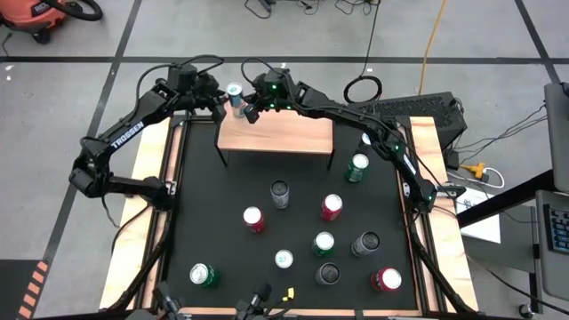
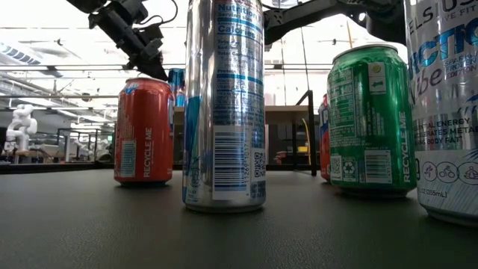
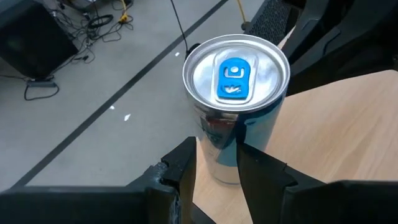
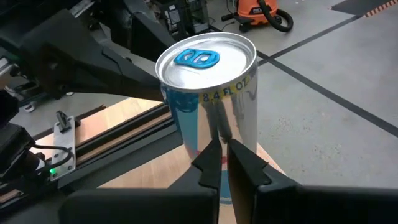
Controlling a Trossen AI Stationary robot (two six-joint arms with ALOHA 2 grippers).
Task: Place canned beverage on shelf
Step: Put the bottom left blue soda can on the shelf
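Slim silver beverage can with a blue pull tab (image 3: 236, 93) stands upright at the back-left corner of the small light-wood shelf on thin black legs (image 1: 284, 133), which sits at the far end of the black worktop (image 1: 222, 231). From the left wrist view the can's base lies over the very corner of the board; whether it rests on the wood cannot be told.

The left tool (image 1: 222, 102) comes in from the shelf's left side, its two dark fingers (image 3: 183, 168) closing around the lower body of the can, one on each side.

The right tool (image 4: 221, 155) reaches across from the right, above the shelf's back edge, and points at the same can from the opposite side. Its fingers are pressed together with nothing between them, their tips right at the can's wall; touching or just clear of it cannot be told.

The rest of the shelf board is bare wood. In front of it, spread over the worktop, stand other cans upright and well apart: a green can (image 1: 357, 166) nearest the shelf's right leg, a dark can (image 1: 280, 193), a red can (image 1: 254, 219) and several more toward the near edge.
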